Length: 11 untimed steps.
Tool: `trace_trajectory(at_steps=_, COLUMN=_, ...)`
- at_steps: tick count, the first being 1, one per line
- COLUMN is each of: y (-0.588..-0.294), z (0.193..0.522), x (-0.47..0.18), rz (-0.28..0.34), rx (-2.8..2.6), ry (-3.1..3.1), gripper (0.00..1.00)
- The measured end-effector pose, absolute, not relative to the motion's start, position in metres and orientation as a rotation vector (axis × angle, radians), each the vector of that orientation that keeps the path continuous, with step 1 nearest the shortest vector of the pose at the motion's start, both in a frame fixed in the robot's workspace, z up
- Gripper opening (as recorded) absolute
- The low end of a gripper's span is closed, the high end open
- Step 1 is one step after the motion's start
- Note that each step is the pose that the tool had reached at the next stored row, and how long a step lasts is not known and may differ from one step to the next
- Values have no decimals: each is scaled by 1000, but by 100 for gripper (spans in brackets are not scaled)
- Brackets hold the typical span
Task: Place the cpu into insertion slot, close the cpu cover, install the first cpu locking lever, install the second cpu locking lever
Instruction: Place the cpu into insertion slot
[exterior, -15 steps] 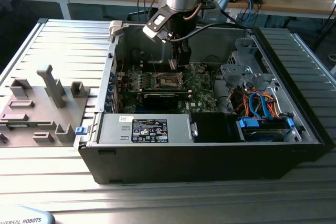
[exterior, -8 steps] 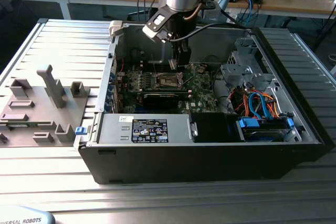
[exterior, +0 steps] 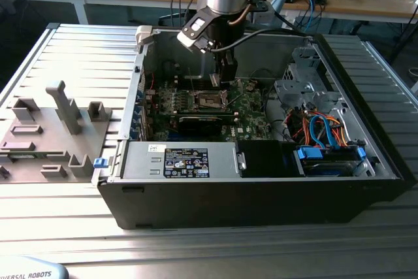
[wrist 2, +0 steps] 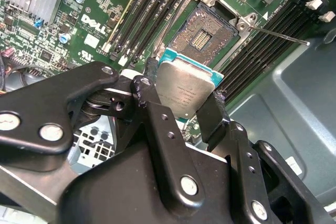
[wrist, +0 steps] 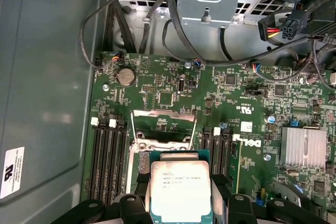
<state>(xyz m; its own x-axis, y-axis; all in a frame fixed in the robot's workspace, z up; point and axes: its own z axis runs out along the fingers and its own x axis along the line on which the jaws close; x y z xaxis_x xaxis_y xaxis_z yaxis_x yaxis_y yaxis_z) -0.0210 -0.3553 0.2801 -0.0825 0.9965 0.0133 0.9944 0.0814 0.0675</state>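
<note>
The cpu (wrist 2: pixel 186 90) (wrist: pixel 180 190), silvery top face up in both wrist views, is clamped by two opposite edges between the black fingers (wrist 2: pixel 149 80) of the end effector (wrist 2: pixel 184 90) (wrist: pixel 181 192) (exterior: pixel 225 73), whose jaws stand narrow, spaced only by the width of the chip. The cpu is held in the air above the board and is not seated. Beyond it in the second wrist view lies the insertion slot (wrist 2: pixel 202 35) (exterior: pixel 210 100), bare, with its contact field exposed inside a silvery border. The cpu cover (wrist: pixel 164 113) is swung up and open on the far side of the slot in the first wrist view, the board showing through its central cut-out. A thin metal lever (wrist 2: pixel 278 35) points away from one corner of the slot, released. Black memory slots (wrist: pixel 107 161) flank the socket on both sides on the green circuit board (wrist: pixel 157 85), and a finned heatsink (wrist: pixel 307 148) sits farther off. In the exterior view the arm reaches down into an open computer case (exterior: pixel 261 200) lying on its side on the ribbed metal desk (exterior: pixel 78 50), with blue and orange cables (exterior: pixel 320 129) toward the exterior view's right and a grey fixture tray (exterior: pixel 52 129) on the desk at the exterior view's left.
</note>
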Motion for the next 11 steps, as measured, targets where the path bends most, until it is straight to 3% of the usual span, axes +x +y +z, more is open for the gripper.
trace_trajectory(at_steps=11, y=-355, z=280, x=-21, rz=91, rx=2114, ry=2273, gripper=54)
